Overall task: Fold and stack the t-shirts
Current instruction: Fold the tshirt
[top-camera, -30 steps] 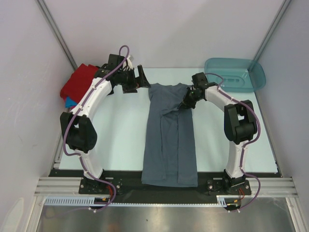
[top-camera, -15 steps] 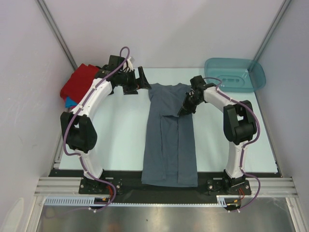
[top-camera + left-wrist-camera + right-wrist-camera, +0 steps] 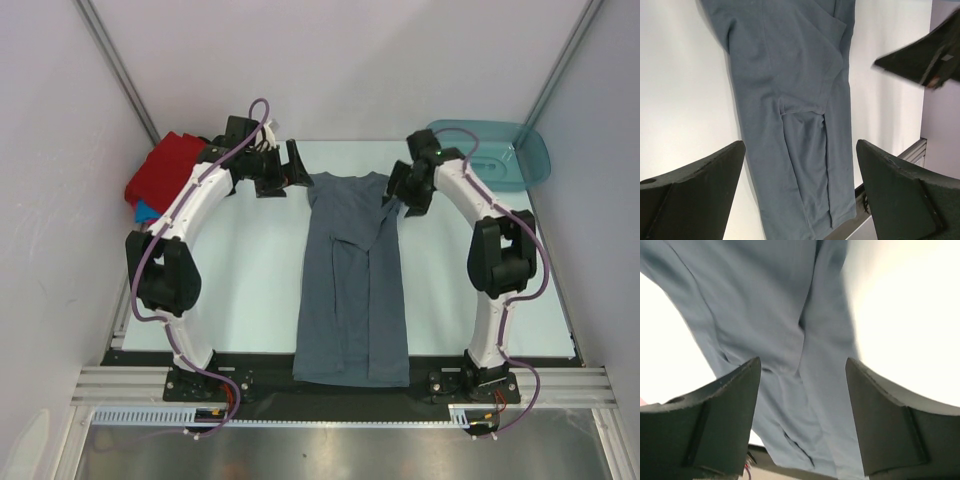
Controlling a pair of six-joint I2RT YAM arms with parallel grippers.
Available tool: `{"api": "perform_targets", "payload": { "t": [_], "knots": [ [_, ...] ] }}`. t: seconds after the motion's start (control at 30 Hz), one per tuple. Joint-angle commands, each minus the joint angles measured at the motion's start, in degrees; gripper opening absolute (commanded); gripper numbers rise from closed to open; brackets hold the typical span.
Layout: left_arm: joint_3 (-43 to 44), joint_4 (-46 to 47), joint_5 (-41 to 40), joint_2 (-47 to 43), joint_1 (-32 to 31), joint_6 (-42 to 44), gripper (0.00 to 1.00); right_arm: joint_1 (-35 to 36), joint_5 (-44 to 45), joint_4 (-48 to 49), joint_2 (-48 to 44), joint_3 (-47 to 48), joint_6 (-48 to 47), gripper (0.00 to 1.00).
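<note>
Slate grey-blue t-shirt (image 3: 350, 290) — soft matt cloth, both long sides folded inward to make a narrow strip. It lies lengthwise down the middle of the tabletop (image 3: 250, 280), collar end far, hem at the near edge between the two arm bases. Long edges run nearly straight. A fold line runs down the middle of the lower half, and a sleeve flap crosses the upper part at a slant. The far right corner is rumpled, just beside the right hand.

Tabletop: pale, smooth, flat. Broad bands of its surface show on either side of the shirt, between the cloth and each arm. Grey walls close the left, far and right sides.

Left hand (image 3: 295, 166) — black, blunt wedge-shaped fingers spread wide, nothing between them. It hovers at the shirt's far left corner, just off the cloth edge. In its own wrist view the folded strip runs away below the gap.

Right hand (image 3: 393, 200): fingers (image 3: 715, 420) parted and holding nothing, just above the shirt's far right corner. Its wrist view is blurred, with grey cloth seen below the gap.

Red t-shirt (image 3: 165, 168): a soft bundle at the far left edge, behind the left arm, with a bright blue t-shirt (image 3: 147, 211) showing beneath it.

Teal tub (image 3: 490, 155) — translucent plastic, shallow, rounded corners, in the far right corner beside the right arm's wrist, apart from the grey-blue shirt.
</note>
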Motion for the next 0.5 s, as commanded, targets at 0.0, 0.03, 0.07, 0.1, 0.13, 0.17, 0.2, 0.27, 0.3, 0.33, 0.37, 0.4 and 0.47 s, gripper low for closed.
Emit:
{"api": "perform_targets", "payload": {
  "t": [0.0,0.03,0.07,0.1,0.13,0.17,0.2,0.27,0.3,0.33,0.37,0.4,0.47],
  "knots": [
    [-0.1,2.3,1.4,-1.0,-0.4,-0.1,1.00,-4.5,8.3,0.1,-2.7,9.8,-3.1,0.74],
    [-0.1,2.7,1.8,-0.8,-0.4,-0.1,1.00,-5.4,7.2,-0.7,0.4,12.0,-3.2,0.74],
    [0.1,3.0,1.8,-0.4,-0.5,-0.2,1.00,-6.1,5.5,-1.6,2.4,14.2,-4.0,0.73],
    [0.4,3.2,2.0,-0.3,-0.5,-0.2,1.00,-7.1,4.7,-4.5,4.4,17.1,-4.3,0.72],
    [0.4,3.5,2.4,0.0,-0.5,-0.2,1.00,-7.4,3.6,-5.9,8.7,21.9,-4.9,0.72],
    [0.4,3.9,3.5,0.3,-0.6,-0.5,1.00,-7.6,2.8,-6.7,10.4,24.3,-5.6,0.72],
    [0.4,4.8,4.8,1.0,-0.6,-0.6,1.00,-7.9,2.5,-8.8,12.2,26.3,-6.0,0.72],
    [0.7,5.4,8.1,2.1,-0.7,-0.8,1.00,-7.9,1.4,-9.5,14.9,29.7,-6.7,0.72],
    [0.9,5.8,9.2,2.8,-0.7,-0.8,1.00,-8.0,0.9,-9.9,15.3,30.2,-6.7,0.71],
    [0.8,6.0,10.1,3.1,-0.8,-0.8,1.00,-8.0,0.7,-9.5,15.4,30.3,-6.8,0.71],
    [0.3,6.6,10.6,3.1,-1.0,-0.8,1.00,-8.1,0.5,-8.9,14.9,28.9,-6.9,0.72],
    [-1.2,7.9,10.3,3.2,-1.2,-0.8,1.00,-8.1,0.0,-7.6,14.8,28.0,-7.1,0.71],
    [-1.9,8.1,11.1,3.8,-1.2,-1.4,1.00,-8.7,-0.1,-7.1,15.3,26.8,-6.9,0.71]
  ]
}}
